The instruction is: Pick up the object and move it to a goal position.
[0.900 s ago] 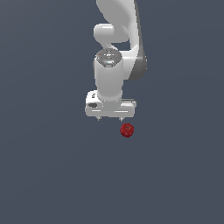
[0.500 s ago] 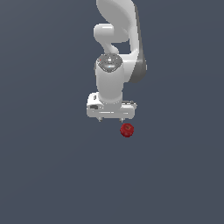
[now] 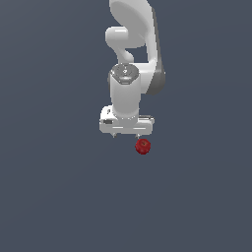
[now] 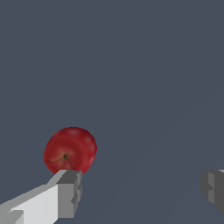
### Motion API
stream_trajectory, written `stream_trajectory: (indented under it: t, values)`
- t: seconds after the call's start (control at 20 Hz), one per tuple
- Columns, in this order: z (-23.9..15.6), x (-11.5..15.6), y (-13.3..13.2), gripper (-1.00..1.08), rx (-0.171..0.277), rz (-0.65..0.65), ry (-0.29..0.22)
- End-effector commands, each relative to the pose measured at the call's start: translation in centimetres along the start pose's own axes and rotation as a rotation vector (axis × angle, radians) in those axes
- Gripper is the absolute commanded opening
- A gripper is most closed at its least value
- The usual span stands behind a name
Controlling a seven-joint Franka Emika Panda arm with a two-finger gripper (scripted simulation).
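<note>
Wrist view is showing the gripper (image 4: 140, 192) with its two grey-tipped fingers (image 4: 70, 192) standing wide apart, holding nothing. Just beyond one fingertip, outside the gap, the red apple (image 4: 70, 150) is lying on the dark grey floor (image 4: 153, 65). Exterior view is showing the gripper (image 3: 126, 135) hanging just beside the apple (image 3: 142, 146).

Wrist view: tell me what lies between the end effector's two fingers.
Nothing but bare grey floor. The wrist view shows the fingers spread wide, and the red object sits beyond one fingertip, outside the gap.
</note>
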State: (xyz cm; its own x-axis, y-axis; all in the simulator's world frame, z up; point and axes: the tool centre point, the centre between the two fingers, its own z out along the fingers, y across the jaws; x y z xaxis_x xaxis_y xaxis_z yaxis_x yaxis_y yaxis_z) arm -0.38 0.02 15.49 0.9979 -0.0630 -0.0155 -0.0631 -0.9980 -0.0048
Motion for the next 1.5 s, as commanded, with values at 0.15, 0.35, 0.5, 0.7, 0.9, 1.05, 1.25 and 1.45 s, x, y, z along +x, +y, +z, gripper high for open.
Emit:
stream_trajectory:
  t: [0.15, 0.35, 0.5, 0.7, 0.9, 1.05, 1.25, 1.45]
  values:
    - [1.0, -0.2, -1.4, 1.0, -0.001, 0.03, 0.002]
    - [2.2, -0.4, -3.1, 1.0, -0.002, 0.068, 0.005]
    - [3.3, -0.7, -4.6, 1.0, -0.002, 0.103, 0.008]
    - [4.5, -1.2, -6.4, 1.0, -0.003, 0.142, 0.012]
    - [5.4, -1.5, -7.5, 1.0, -0.003, 0.17, 0.014]
    - [5.8, -1.7, -8.1, 1.0, -0.003, 0.182, 0.015]
    - [5.9, -1.7, -8.3, 1.0, -0.003, 0.188, 0.016]
    - [6.2, -1.7, -8.3, 1.0, -0.003, 0.185, 0.015]
